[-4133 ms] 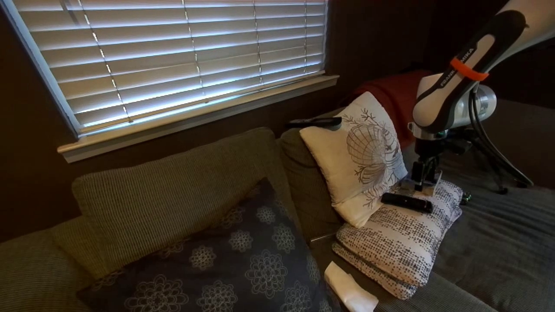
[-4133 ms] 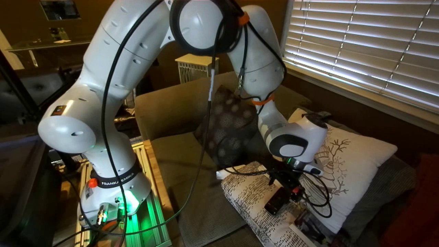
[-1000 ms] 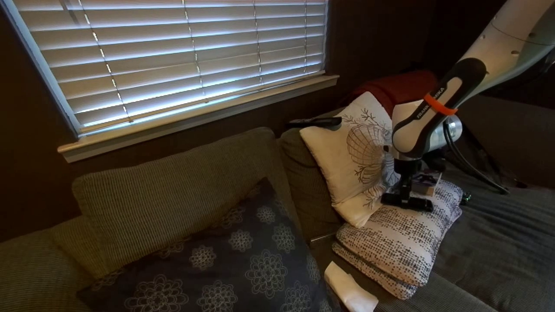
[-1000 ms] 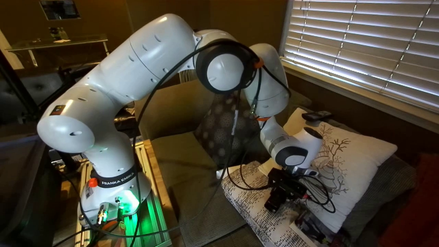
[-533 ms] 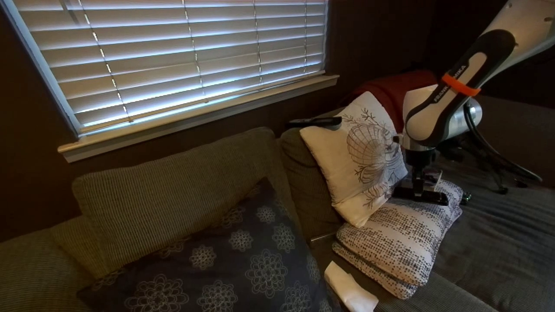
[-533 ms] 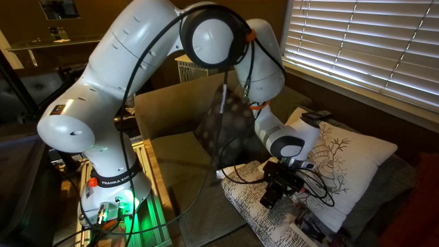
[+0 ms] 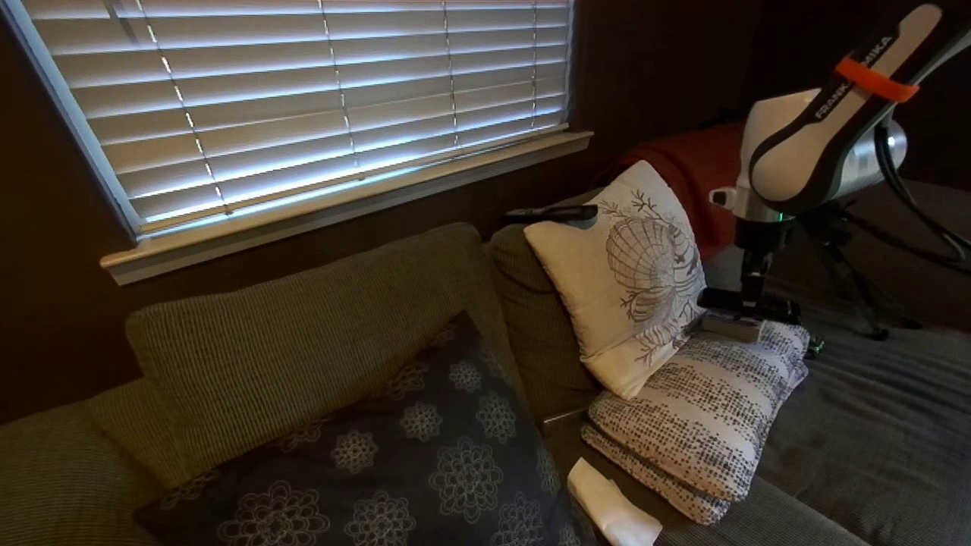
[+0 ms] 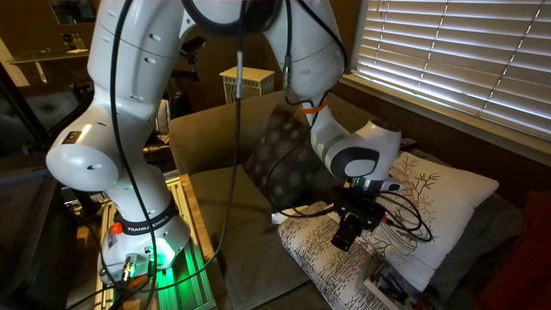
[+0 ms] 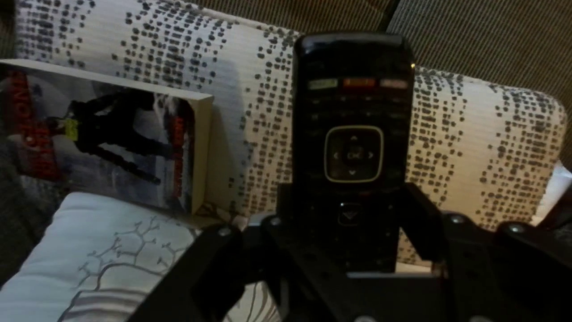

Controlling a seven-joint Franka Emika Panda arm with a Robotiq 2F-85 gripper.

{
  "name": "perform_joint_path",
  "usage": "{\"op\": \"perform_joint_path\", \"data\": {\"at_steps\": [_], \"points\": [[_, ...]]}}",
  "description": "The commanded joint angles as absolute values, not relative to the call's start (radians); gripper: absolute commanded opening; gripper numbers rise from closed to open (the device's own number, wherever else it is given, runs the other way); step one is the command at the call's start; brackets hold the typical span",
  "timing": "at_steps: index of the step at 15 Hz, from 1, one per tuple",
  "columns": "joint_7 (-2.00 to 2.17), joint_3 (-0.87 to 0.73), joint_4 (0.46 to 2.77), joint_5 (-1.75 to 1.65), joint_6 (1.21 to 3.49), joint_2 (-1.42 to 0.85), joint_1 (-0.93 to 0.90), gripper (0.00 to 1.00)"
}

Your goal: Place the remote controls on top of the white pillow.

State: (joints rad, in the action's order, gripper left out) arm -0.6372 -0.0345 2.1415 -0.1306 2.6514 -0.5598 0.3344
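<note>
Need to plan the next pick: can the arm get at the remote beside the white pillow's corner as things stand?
Probably not right now: the gripper is occupied by the held remote. Once that is set down, likely yes: in an exterior view, nothing visible covers the corner remote.

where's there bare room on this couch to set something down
Bare: the sofa seat between the robot's base and the dotted pillows; also those pillows' end toward the folded white item. Crowded: around the book, beside the white pillow, with the gripper holding a remote over the dotted pillows nearby.
</note>
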Motion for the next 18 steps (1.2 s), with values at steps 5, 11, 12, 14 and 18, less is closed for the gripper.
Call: {"op": "perform_joint_path", "data": {"at_steps": [5,11,12,14,18], "points": [[-0.721,0.019,2.281,-0.005,2.666,-0.209,0.363,0.35],[-0.690,0.002,2.174,0.120,2.622,-0.138,0.281,0.35],[-0.684,-0.001,2.152,0.132,2.609,-0.136,0.269,0.35],[-0.686,-0.018,2.168,0.113,2.642,-0.148,0.255,0.60],[-0.677,-0.017,2.140,0.131,2.624,-0.148,0.243,0.60]]}}
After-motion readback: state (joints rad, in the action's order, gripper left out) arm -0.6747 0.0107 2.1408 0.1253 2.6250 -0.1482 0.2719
